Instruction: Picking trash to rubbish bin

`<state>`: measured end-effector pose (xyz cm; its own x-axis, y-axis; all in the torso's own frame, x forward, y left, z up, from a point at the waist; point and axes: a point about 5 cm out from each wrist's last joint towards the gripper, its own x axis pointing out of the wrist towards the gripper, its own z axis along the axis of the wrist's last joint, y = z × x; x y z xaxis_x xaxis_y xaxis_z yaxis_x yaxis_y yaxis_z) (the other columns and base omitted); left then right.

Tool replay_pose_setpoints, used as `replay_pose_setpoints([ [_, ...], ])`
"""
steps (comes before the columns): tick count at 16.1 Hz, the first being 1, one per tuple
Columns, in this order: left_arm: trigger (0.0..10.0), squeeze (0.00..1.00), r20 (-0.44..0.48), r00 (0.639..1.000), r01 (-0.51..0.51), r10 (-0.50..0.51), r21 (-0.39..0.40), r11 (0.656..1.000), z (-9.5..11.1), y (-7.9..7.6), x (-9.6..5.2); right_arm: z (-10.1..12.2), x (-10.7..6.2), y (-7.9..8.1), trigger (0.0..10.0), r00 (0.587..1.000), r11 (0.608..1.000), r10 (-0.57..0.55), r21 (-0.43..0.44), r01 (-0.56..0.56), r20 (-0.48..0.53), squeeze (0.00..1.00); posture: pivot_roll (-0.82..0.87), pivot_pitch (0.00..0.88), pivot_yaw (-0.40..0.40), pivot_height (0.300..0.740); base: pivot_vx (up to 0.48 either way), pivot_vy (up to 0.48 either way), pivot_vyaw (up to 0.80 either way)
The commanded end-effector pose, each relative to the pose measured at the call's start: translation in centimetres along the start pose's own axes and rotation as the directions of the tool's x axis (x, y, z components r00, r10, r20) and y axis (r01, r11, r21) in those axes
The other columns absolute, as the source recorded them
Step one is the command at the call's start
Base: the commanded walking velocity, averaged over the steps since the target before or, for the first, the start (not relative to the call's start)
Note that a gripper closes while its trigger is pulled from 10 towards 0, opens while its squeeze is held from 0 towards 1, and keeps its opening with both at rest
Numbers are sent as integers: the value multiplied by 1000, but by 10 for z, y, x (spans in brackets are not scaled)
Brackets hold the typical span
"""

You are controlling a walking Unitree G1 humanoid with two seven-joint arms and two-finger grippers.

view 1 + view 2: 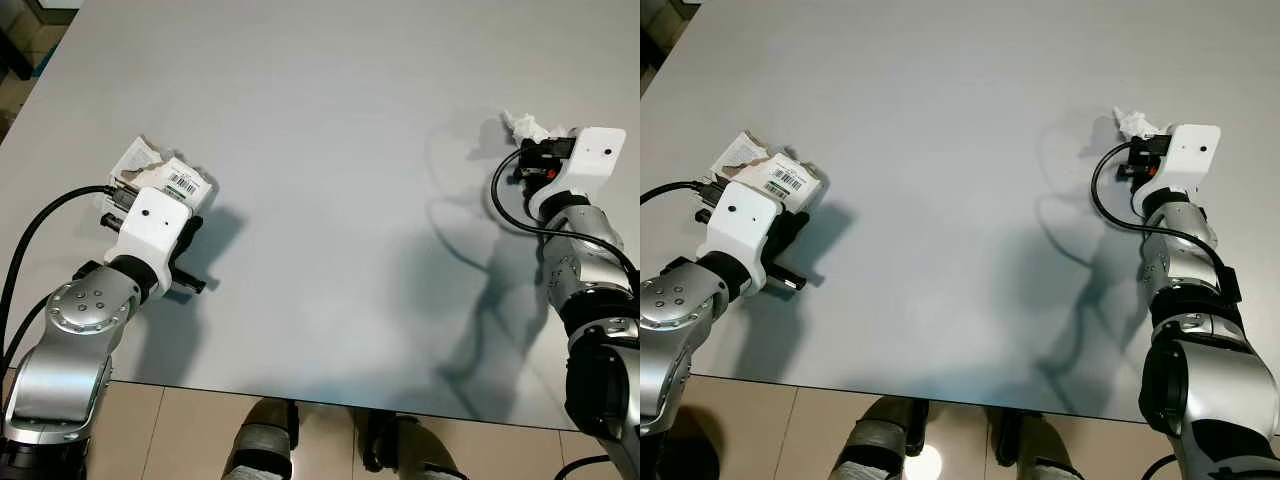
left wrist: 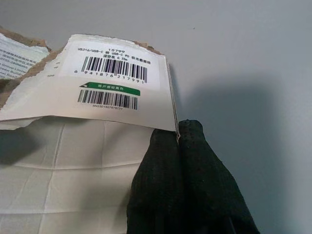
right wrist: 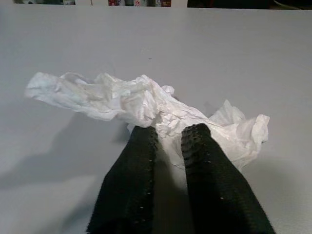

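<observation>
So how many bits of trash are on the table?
2. A torn cardboard box with barcodes at the left gripper, and a crumpled tissue at the right gripper. More could be hidden behind the arms.

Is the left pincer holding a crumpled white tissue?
No, the left pincer pinches a torn cardboard box piece with barcode labels.

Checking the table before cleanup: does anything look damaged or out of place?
Two things. A torn cardboard package with barcode labels lies at the table's left side, its edges ripped, pinched by the left gripper. On the right, a crumpled white tissue sits between the right gripper's fingers. Both are trash.
</observation>
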<state>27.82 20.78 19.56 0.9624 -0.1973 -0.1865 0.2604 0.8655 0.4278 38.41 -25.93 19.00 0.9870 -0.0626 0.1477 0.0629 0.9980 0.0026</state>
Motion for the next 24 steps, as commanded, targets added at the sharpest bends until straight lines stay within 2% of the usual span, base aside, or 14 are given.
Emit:
replay_pose_setpoints([
  [1, 0, 0, -54, 998, 25, -25, -11, 1000, -10, -3, -1, -44, -17, 6, 0, 986, 999, 26, 41, -19, -166, 0, 633, 369, 63, 740, 0, 0, 0],
  [9, 0, 0, -47, 999, 23, -23, -12, 1000, -8, -2, 3, -38, -16, 9, 0, 994, 1000, 20, -6, -21, -111, 0, 632, 358, 66, 740, 0, 0, 0],
  [14, 0, 0, -39, 999, 19, -20, -14, 1000, -8, -3, 7, -21, -15, 6, 0, 998, 998, -44, -52, 46, 33, 0, 615, 344, 66, 740, 0, 0, 0],
  [18, 0, 0, -25, 999, 30, -31, -14, 999, -5, -5, 12, -7, -21, 6, 0, 981, 992, -66, -94, 84, 182, 0, 592, 334, 80, 740, 0, 0, 0],
  [22, 0, 0, -9, 999, 44, -44, -8, 999, -2, -7, 18, 10, -32, 8, 0, 946, 987, -98, -95, 133, 310, 0, 573, 320, 87, 740, 0, 0, 0],
  [24, 0, 0, 33, 999, 42, -42, -20, 999, 3, -13, 26, 22, -47, 8, 0, 920, 978, -108, -125, 166, 377, 0, 528, 298, 74, 740, 0, 0, 0],
])
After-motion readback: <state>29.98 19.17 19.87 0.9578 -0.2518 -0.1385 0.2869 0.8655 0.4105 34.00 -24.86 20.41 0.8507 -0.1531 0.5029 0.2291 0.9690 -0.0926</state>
